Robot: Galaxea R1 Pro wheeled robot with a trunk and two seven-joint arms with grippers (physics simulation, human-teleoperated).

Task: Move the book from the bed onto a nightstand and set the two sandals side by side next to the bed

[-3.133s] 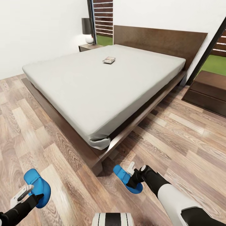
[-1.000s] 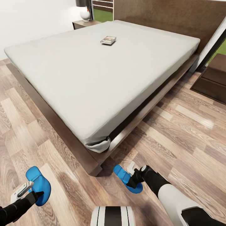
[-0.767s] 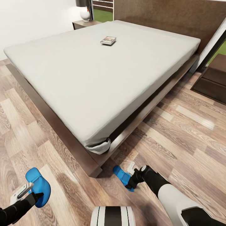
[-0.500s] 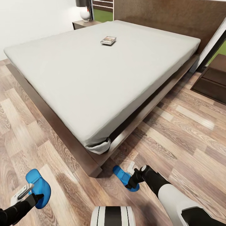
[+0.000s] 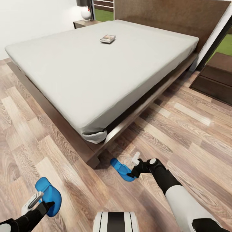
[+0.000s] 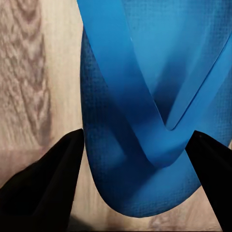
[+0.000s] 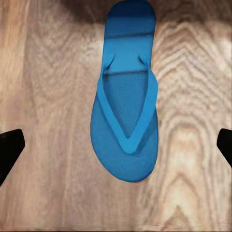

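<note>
Bedroom scene from the head camera, ordered by bulk: wood-plank floor (image 5: 199, 141) underfoot, white wall behind; low platform bed (image 5: 64, 112) with dark brown frame and headboard, pale grey mattress (image 5: 96, 71) spread across most of the view, one loose fold of cover hanging at the nearest corner. Dark brown nightstand (image 5: 86, 22) beyond the far side of the bed, carrying a white-based lamp (image 5: 85, 12); second nightstand (image 5: 214, 79) at the right edge, beside a dark-framed window with grass outside. Book (image 5: 107, 39), small and thin, flat on the mattress toward the headboard end, well apart from both nightstands. Right-hand sandal (image 5: 121, 169), bright blue, flat on the floor near the bed's nearest corner, strap side up in the right wrist view (image 7: 126, 116), clear of both dark fingertips at that picture's edges. Right gripper (image 5: 132, 167) just beside this flip-flop, fingers spread wide, holding nothing. Left-hand sandal (image 5: 49, 196), same blue, near the lower left of the head view, well apart from its twin, seen close with its straps in the left wrist view (image 6: 159, 96). Left gripper (image 5: 43, 203) pinching this flip-flop, a dark fingertip (image 6: 43, 188) at either side of the sole. White-and-black robot trunk (image 5: 116, 226) low at centre.
</note>
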